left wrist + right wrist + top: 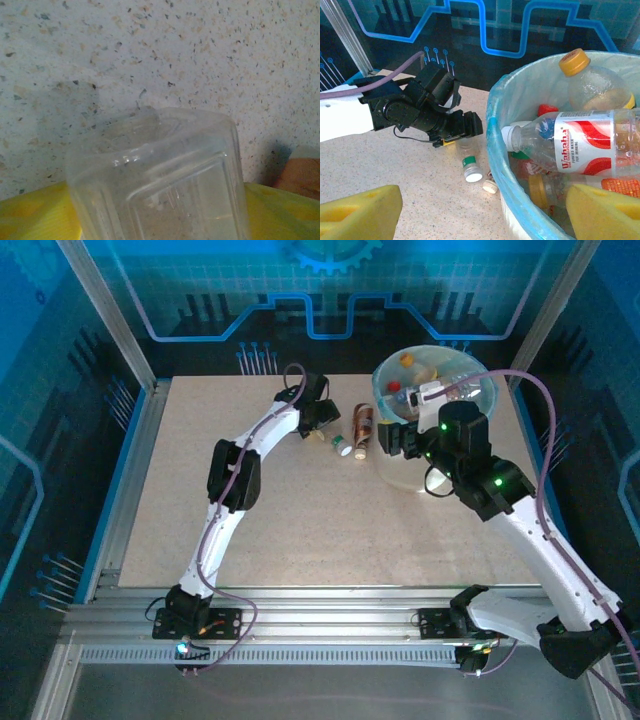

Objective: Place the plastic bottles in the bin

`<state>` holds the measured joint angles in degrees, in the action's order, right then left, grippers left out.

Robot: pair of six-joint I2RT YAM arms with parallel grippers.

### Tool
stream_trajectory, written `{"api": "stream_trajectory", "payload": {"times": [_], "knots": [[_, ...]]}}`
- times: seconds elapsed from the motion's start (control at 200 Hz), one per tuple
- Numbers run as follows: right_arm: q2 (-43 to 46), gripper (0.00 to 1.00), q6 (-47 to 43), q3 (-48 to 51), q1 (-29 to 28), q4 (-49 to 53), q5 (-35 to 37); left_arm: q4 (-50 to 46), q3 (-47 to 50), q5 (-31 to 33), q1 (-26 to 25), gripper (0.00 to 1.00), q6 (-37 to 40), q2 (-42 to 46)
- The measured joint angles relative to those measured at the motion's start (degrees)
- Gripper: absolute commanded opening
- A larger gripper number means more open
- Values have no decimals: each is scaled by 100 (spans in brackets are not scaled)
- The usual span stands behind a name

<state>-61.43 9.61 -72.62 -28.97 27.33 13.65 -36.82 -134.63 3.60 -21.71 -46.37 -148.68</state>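
At the far middle of the speckled beige table (250,530), the left gripper (325,430) is down over a small clear plastic bottle with a green-banded white cap (343,445), which lies on its side. Just beside it is a brown-filled bottle (363,425), close to the tall white bin with a pale blue bag liner (378,390).

The left wrist view adds the clear bottle's squarish base (160,175) sitting between the yellow foam pads (30,212). Whether they are pressing on it I cannot tell.

The right wrist view shows the bin's contents: a red-and-white labelled bottle (585,145), an orange-capped bottle (592,85) and several more. The right gripper (480,215) is at the bin's rim (492,130) with its jaws spread wide and nothing held.
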Motion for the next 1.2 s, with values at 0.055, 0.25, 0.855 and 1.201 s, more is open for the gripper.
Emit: {"api": "stream_trajectory", "payload": {"times": [0.055,0.25,0.855,1.201], "knots": [[44,87,0,4,-2,-2,-24,2,2,2,0,71,22,2],[87,87,2,31,-2,-7,-83,354,636,-153,17,66,109,334],[79,88,-17,-291,4,74,-695,1917,3368,-98,-249,66,1635,3591],[369,88,-173,-787,4,175,-2398,3814,5556,-437,-1764,68,4483,6308]]}}
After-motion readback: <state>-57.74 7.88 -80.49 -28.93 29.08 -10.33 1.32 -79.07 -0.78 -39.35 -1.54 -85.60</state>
